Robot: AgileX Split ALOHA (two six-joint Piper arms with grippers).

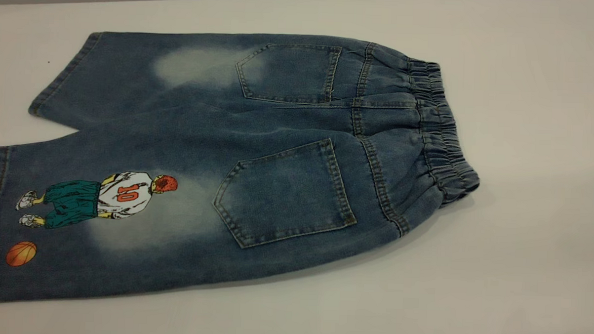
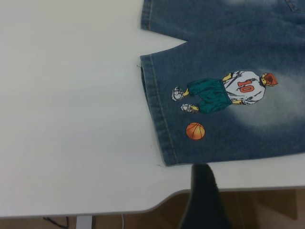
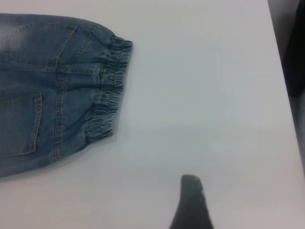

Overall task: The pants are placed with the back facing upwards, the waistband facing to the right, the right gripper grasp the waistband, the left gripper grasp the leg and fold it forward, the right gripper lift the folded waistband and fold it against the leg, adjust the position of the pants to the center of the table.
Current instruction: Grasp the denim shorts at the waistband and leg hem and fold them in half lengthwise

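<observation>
The pants (image 1: 258,156) lie flat and spread on the white table (image 1: 535,145), back pockets up. Their elastic waistband (image 1: 441,137) points right. The printed leg (image 1: 93,214), with the number 10 player and orange ball, is the near one at the left. The plain leg (image 1: 107,76) lies behind it. Neither arm shows in the exterior view. My left gripper (image 2: 238,195) hovers at the table's near edge, just short of the printed leg's hem (image 2: 159,119); one finger (image 2: 204,200) shows, nothing held. My right gripper (image 3: 224,202) hangs over bare table, apart from the waistband (image 3: 107,93), holding nothing.
The table's near edge (image 2: 143,202) curves past the left gripper, with brown floor beyond it. In the right wrist view the table's side edge (image 3: 286,95) runs along one side, with dark space past it.
</observation>
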